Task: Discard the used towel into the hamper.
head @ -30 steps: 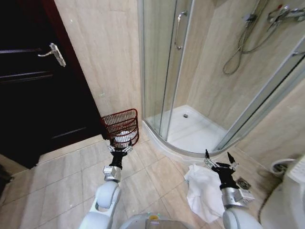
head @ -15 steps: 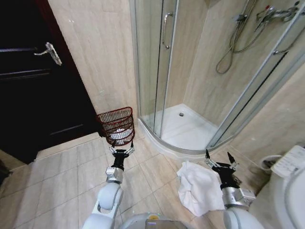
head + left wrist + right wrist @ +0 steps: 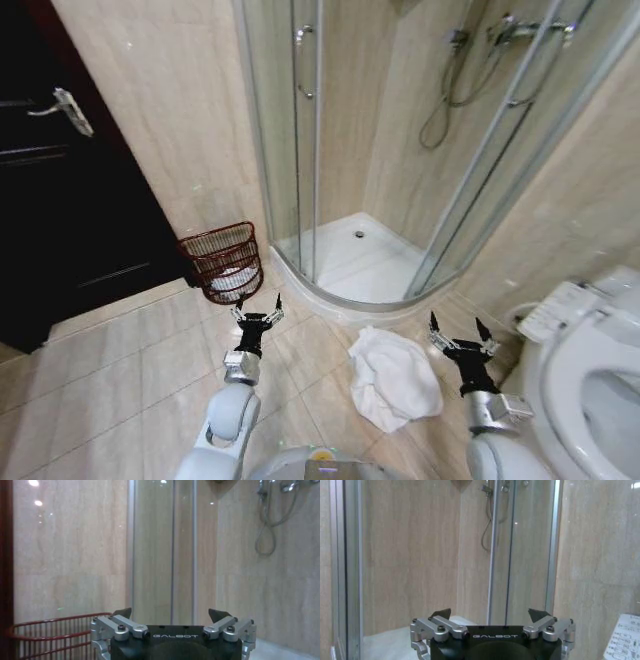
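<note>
A crumpled white towel (image 3: 391, 377) lies on the tiled floor in front of the shower base. The hamper (image 3: 222, 262), a dark reddish-brown wire basket with something white inside, stands against the wall beside the shower door; its rim (image 3: 55, 624) also shows in the left wrist view. My left gripper (image 3: 257, 310) is held low in front of the hamper, open and empty. Just right of the towel, my right gripper (image 3: 455, 330) hovers open with nothing in it. Both wrist views show spread fingertips (image 3: 122, 612) (image 3: 440, 613).
A glass shower enclosure (image 3: 300, 150) with a raised white base (image 3: 350, 265) stands ahead. A white toilet (image 3: 590, 370) is close on the right. A dark door (image 3: 60, 190) with a lever handle is on the left. Open floor tiles lie between hamper and towel.
The whole view has swung to the right: hamper and towel shifted left in the picture and the toilet came into view. Both grippers stay open in the same pose.
</note>
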Tool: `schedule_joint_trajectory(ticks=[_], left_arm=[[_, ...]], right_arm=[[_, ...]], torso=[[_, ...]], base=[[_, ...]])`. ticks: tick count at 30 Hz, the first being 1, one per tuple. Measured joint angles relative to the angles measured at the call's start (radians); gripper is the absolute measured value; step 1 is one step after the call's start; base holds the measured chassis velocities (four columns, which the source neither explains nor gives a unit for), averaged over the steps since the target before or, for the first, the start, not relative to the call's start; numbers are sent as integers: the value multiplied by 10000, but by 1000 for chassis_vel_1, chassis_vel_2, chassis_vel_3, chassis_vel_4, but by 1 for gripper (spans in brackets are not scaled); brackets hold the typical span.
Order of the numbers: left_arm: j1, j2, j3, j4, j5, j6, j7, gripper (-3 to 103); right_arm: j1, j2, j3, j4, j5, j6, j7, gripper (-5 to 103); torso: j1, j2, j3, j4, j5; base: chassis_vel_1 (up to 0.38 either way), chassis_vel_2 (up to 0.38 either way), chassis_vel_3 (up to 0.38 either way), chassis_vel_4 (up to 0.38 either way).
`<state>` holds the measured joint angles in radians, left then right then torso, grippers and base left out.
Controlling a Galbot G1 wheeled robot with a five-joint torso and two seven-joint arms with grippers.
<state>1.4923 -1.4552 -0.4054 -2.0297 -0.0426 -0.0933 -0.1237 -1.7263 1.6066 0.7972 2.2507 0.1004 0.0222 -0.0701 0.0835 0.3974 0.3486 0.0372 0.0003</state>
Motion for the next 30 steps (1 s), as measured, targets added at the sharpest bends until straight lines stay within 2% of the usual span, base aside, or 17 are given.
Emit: schedule_joint_trajectory(ticks=[10, 21, 30], left_arm=[[-125, 244, 51, 15, -818, -195, 133, 100], [-308, 465, 64, 110, -985, -291, 101, 100], [-338, 607, 68, 99, -1069, -216, -417, 100]], right_arm=[[-35, 12, -53, 75, -211, 270, 37, 100], [-110, 15, -61, 448, -400, 259, 43, 100], [-226, 18, -73, 677, -477, 227, 25, 100]], torso=[[24, 60, 33, 1, -4], [166, 407, 239, 2, -4], [290, 761, 470, 2, -4]], base=[[2, -14, 5, 4], [-5, -2, -3, -2], [-18, -25, -23, -18]])
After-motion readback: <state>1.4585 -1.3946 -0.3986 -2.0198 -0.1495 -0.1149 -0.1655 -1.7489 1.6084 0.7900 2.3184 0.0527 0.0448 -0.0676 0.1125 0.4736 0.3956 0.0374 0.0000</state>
